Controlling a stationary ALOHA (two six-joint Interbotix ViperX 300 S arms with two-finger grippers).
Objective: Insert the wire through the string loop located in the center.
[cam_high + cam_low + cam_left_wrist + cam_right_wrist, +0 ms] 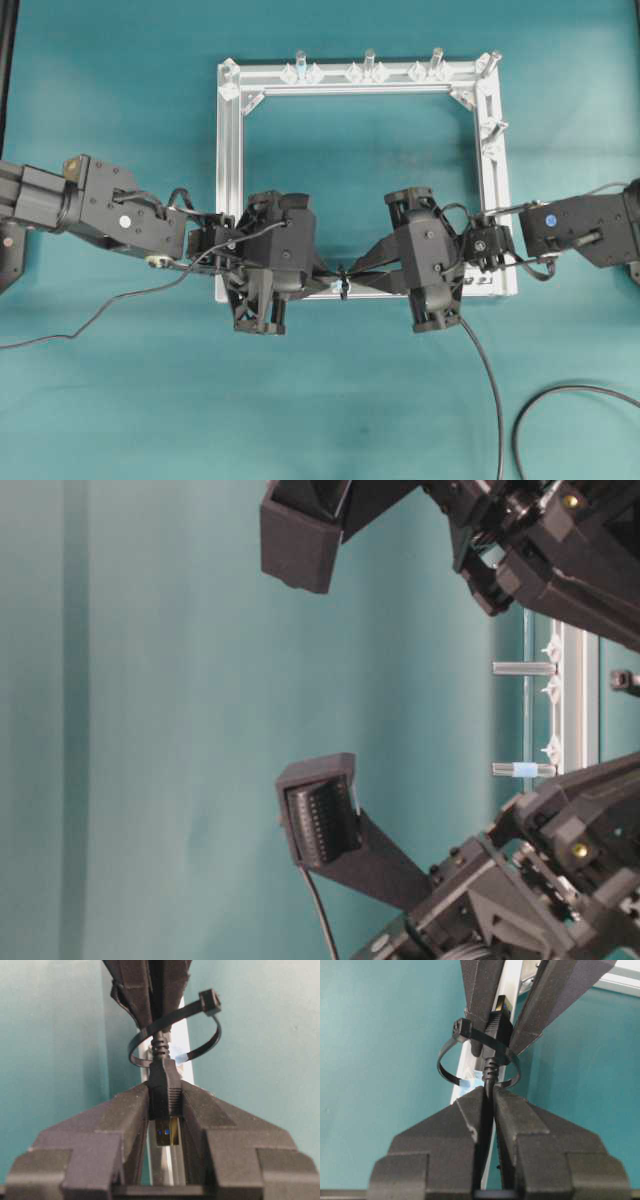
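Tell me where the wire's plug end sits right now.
In the left wrist view, the black plug with a gold tip sits clamped in the left pincer, just past the black string loop on the silver frame bar.

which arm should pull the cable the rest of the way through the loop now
Left, probably. The left gripper is shut on the black wire's plug end, which has already passed through the black string loop. The right gripper grips the cable behind the loop, so it can only feed.
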